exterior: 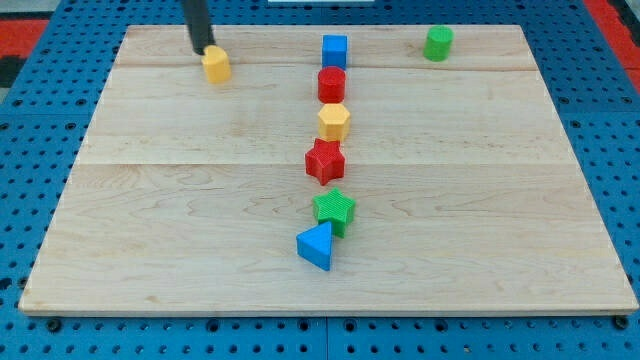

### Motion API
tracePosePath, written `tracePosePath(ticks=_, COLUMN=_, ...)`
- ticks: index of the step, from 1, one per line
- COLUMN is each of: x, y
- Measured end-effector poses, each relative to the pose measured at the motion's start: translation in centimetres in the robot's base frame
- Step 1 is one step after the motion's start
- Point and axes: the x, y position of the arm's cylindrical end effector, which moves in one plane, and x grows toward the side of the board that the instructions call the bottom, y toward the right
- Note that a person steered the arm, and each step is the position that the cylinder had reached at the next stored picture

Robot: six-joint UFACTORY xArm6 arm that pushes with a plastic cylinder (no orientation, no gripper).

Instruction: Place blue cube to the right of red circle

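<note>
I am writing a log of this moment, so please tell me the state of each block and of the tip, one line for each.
my tip: on the board, touching the yellow block's upper left
yellow block: at the tip
blue cube: above the red circle, not to its right
red circle: upright
yellow hexagon: below the circle
red star: flat
green star: touching the blue triangle
blue triangle: lowest
green cylinder: alone

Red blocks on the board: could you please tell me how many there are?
2: the red circle just below the blue cube, and the red star below the yellow hexagon. None seems hidden.
</note>
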Motion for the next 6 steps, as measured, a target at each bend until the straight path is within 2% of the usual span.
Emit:
tracePosePath(ticks=1, x=-0.4, y=3.7)
tracePosePath(ticks=2, x=-5.3, y=8.2)
tracePosePath(ticks=3, x=-3.5, y=13.8)
tracePosePath(ticks=4, x=1.9, y=16.7)
tracePosePath(ticks=5, x=2.5, y=24.7)
tracePosePath(ticks=6, x=0.7, y=31.8)
